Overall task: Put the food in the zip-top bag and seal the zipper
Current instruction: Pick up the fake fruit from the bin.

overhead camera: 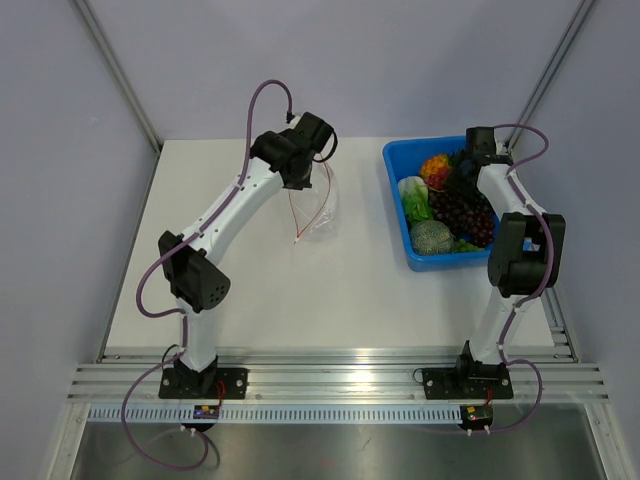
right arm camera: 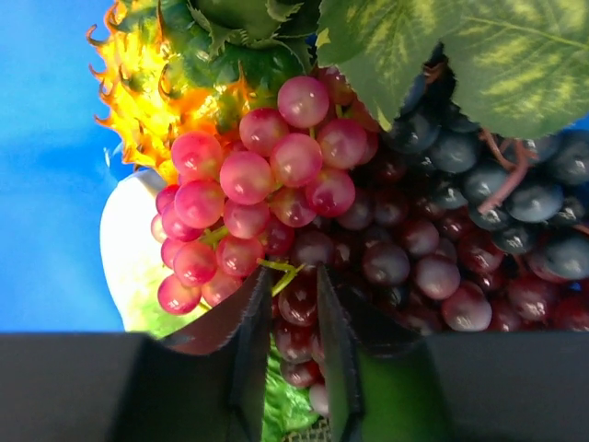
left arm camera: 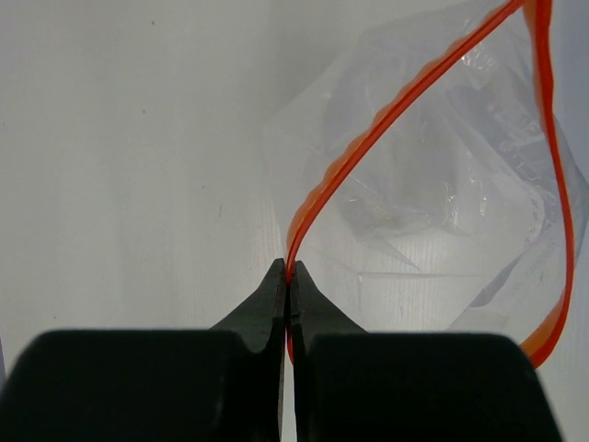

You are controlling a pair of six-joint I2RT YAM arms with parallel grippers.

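Observation:
My left gripper is shut on the orange-red zipper of the clear zip-top bag and holds its mouth up above the white table; the bag hangs open and looks empty. My right gripper is down in the blue bin, its fingers closing on the stem of a pink-red grape bunch. Dark purple grapes, green leaves and an orange-yellow spiky piece lie around it. In the top view the grapes fill the bin's middle.
The bin also holds a pale green leafy vegetable and a round green netted piece. The bin stands at the table's right edge, towards the back. Grey walls enclose the table.

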